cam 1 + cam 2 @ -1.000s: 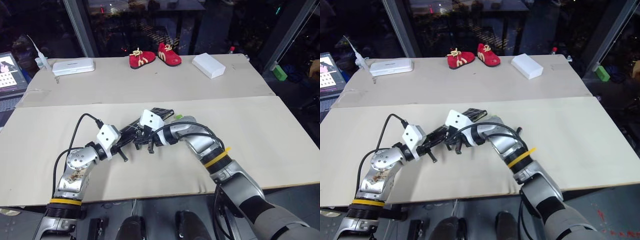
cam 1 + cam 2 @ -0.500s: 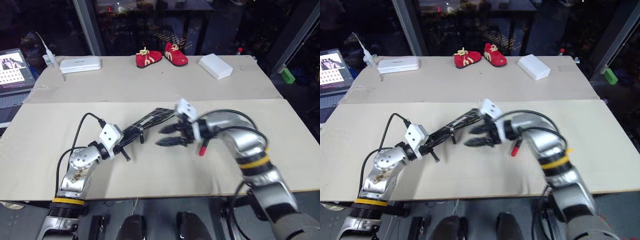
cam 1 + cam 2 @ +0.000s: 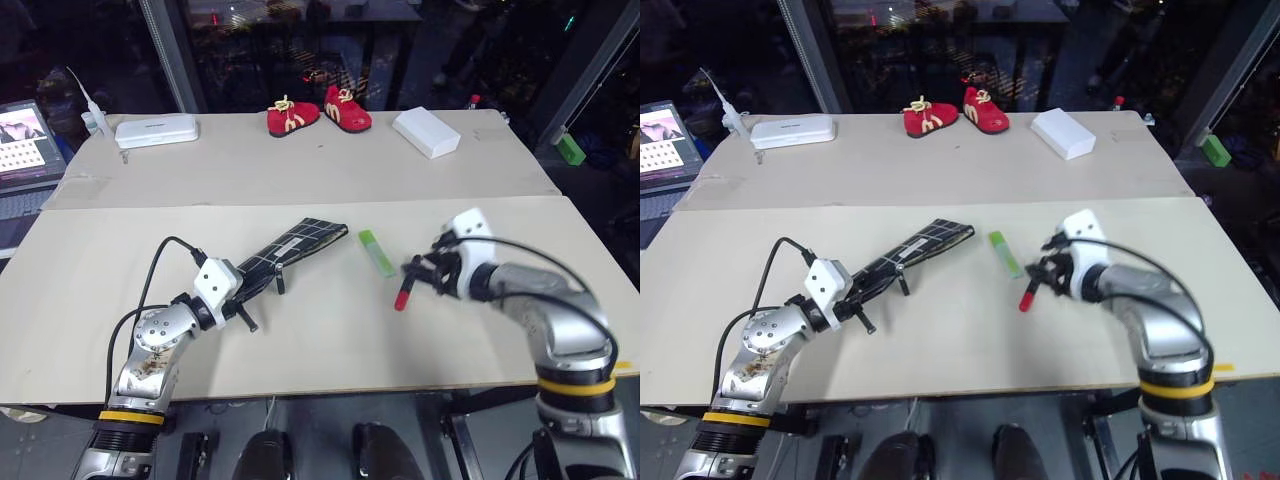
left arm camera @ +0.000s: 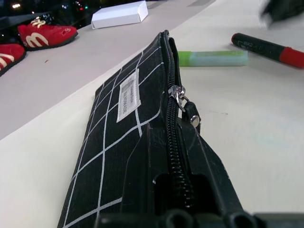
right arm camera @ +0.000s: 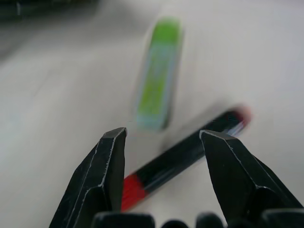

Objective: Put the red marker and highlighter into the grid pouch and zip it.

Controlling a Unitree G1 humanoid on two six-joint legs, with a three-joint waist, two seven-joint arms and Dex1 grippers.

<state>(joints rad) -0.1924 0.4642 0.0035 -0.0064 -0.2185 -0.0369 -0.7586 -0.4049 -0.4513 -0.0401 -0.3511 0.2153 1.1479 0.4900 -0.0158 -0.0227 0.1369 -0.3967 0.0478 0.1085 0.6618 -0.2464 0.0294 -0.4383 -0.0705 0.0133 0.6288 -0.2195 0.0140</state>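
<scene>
Left wrist view: black white-gridded grid pouch, white label.

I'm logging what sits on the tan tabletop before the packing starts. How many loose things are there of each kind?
Black grid-lined fabric pouch: 1
Red-and-black slim marker: 1
Light-green translucent highlighter: 1
Small red shoes: 2
White boxes: 2
Total: 7

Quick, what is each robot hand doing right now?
Left gripper: shut on the grid pouch.
Right gripper: open, holding nothing, its fingers over the red marker.
</scene>
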